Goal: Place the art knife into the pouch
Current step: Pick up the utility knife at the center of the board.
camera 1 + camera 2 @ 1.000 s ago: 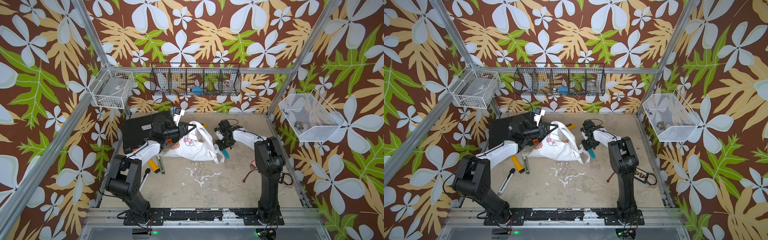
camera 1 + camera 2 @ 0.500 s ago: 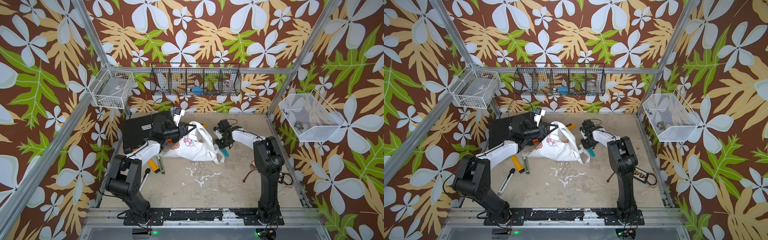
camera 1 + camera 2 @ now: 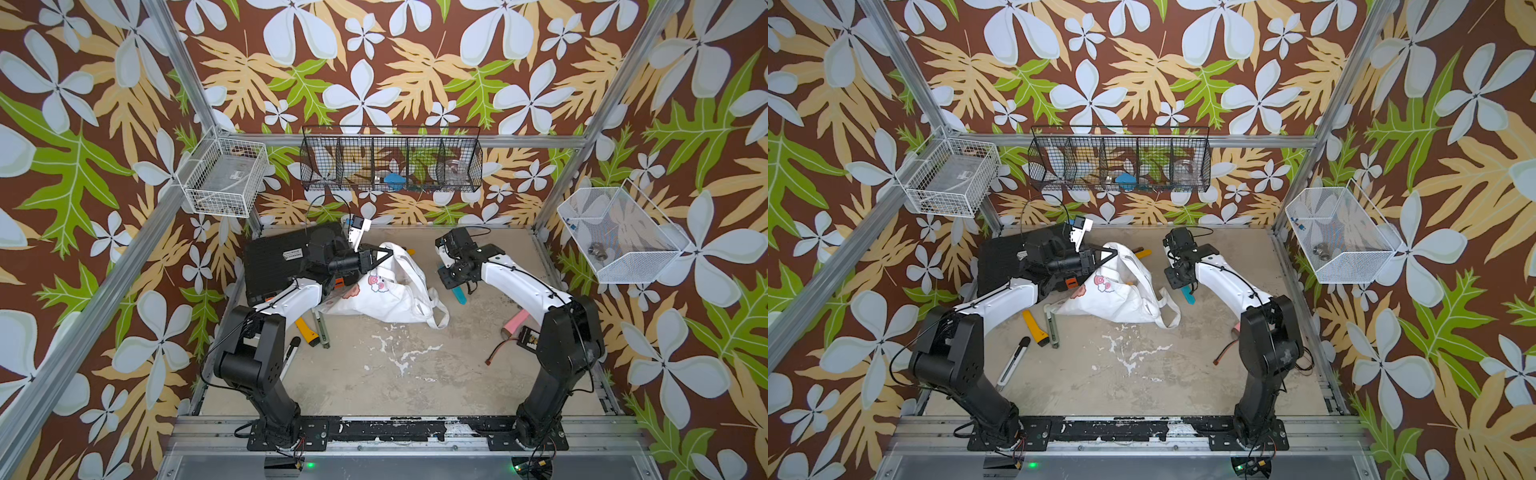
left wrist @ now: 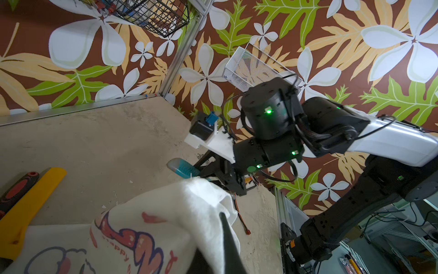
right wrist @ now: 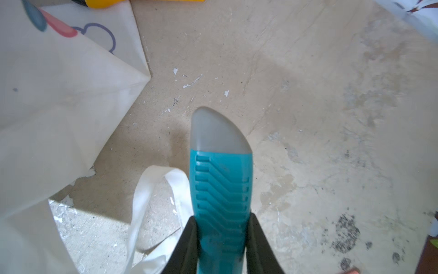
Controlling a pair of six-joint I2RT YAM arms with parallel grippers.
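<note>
Scuffed beige tabletop [image 3: 415, 374] carries a scene partly changed from a second ago: the left arm and the pouch [image 3: 390, 291] keep their places, but the right gripper has closed and risen. The right gripper [image 5: 222, 225] clamps the art knife [image 5: 221, 170], its black fingers pressed against both sides of the ribbed teal handle, and the grey tip points away from the wrist. In both top views the knife sits outside the pouch, just beside it, near a loose strap handle [image 5: 147, 189]. The right arm reaches forward, its wrist bent downward. The left gripper [image 3: 384, 255], pressed together, pinches the pouch's upper edge and holds it raised. Its arm stretches past the black case [image 3: 274, 257].
</note>
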